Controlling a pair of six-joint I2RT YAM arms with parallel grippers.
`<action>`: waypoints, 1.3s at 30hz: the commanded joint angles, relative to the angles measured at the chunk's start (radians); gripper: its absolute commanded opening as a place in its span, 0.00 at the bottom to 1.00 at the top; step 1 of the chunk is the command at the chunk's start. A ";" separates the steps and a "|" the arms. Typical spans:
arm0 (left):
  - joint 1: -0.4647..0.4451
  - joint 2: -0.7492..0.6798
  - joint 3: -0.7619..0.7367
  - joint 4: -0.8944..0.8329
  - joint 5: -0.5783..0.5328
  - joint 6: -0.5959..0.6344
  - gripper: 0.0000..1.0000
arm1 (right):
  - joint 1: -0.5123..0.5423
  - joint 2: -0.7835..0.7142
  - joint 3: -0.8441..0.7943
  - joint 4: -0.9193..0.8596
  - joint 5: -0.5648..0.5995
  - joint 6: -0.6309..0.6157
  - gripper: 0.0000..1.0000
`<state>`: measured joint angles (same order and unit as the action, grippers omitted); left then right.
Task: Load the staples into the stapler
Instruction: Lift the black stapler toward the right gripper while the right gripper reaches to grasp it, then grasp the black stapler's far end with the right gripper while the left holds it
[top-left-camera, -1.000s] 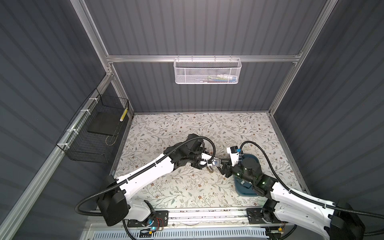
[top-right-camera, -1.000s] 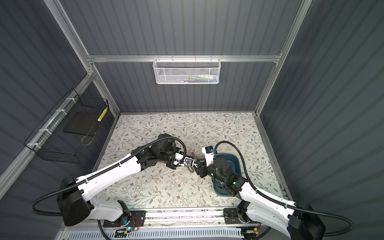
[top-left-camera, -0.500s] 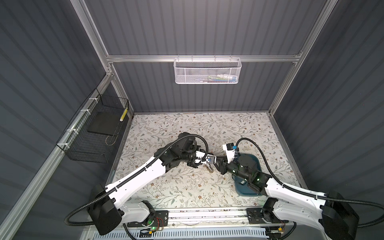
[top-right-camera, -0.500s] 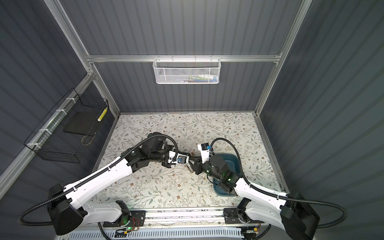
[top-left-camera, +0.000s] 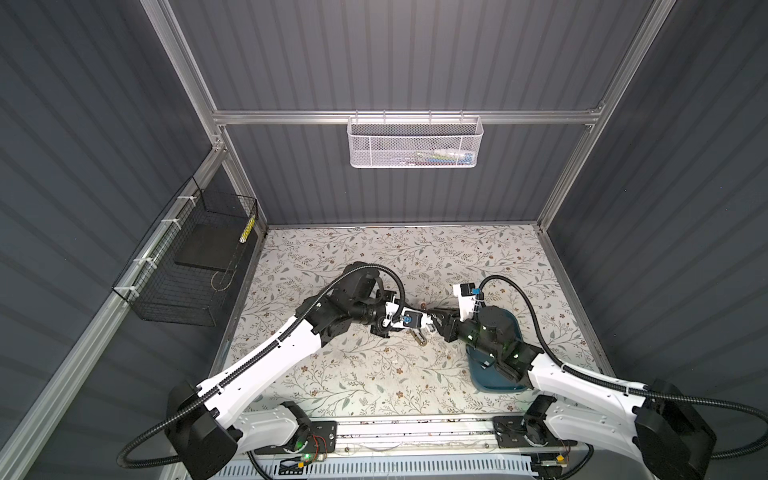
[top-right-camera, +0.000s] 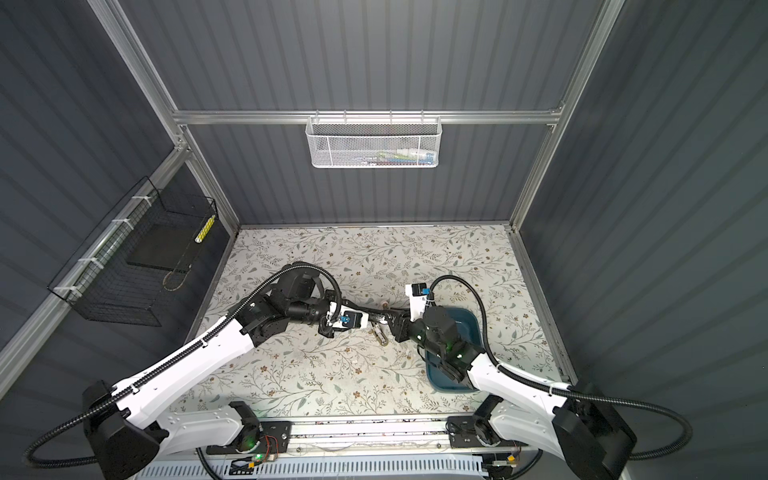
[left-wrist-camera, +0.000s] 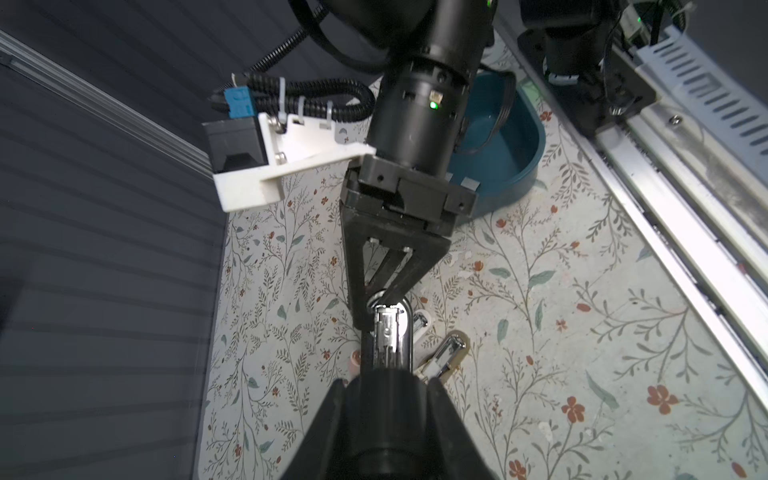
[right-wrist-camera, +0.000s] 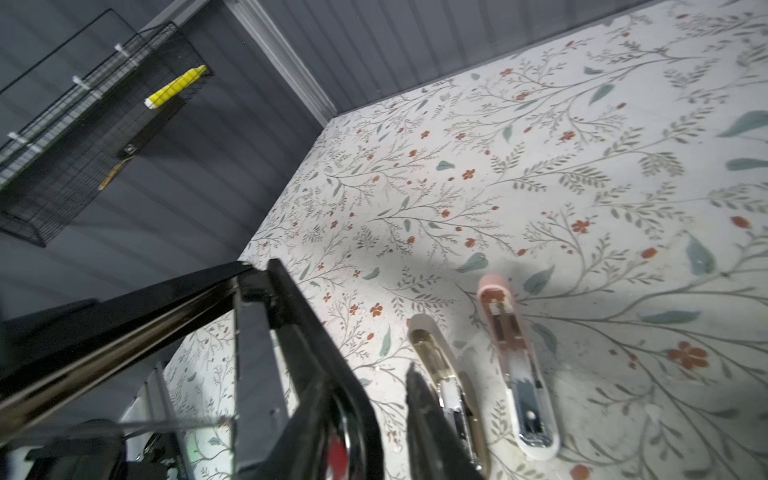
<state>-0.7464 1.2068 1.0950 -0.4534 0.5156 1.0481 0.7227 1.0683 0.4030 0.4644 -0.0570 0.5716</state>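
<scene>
My left gripper (left-wrist-camera: 388, 376) is shut on the back half of a black stapler (left-wrist-camera: 390, 336), held above the table with its chrome magazine showing. In both top views the stapler (top-right-camera: 376, 312) runs between the two grippers. My right gripper (left-wrist-camera: 374, 309) faces it, jaws partly apart, straddling the stapler's front end. In the right wrist view a strip of table shows beside one of its fingers (right-wrist-camera: 424, 415). The staples (left-wrist-camera: 470, 183) lie as small grey strips in a teal tray (left-wrist-camera: 519, 137), behind the right wrist.
Two small staplers lie open on the floral mat under the grippers, a gold one (right-wrist-camera: 440, 374) and a pink-and-white one (right-wrist-camera: 515, 365). A black wire basket (top-left-camera: 187, 274) hangs on the left wall and a white mesh basket (top-left-camera: 415, 141) on the back rail.
The left arm has risen a little while still holding the stapler near the same spot. The right gripper has edged up to the stapler's front end.
</scene>
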 joint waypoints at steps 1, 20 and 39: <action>0.044 -0.060 0.007 0.097 0.197 -0.059 0.00 | -0.017 -0.019 -0.040 -0.005 0.067 -0.051 0.42; 0.144 -0.010 0.011 0.074 0.182 -0.033 0.00 | -0.035 -0.160 -0.150 0.105 0.002 -0.207 0.41; -0.019 0.142 0.083 -0.142 0.104 0.086 0.00 | 0.239 -0.456 -0.264 0.159 0.011 -0.521 0.46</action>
<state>-0.7719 1.3617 1.1267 -0.5739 0.5369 1.0969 0.9524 0.5991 0.1238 0.6128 -0.0662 0.0933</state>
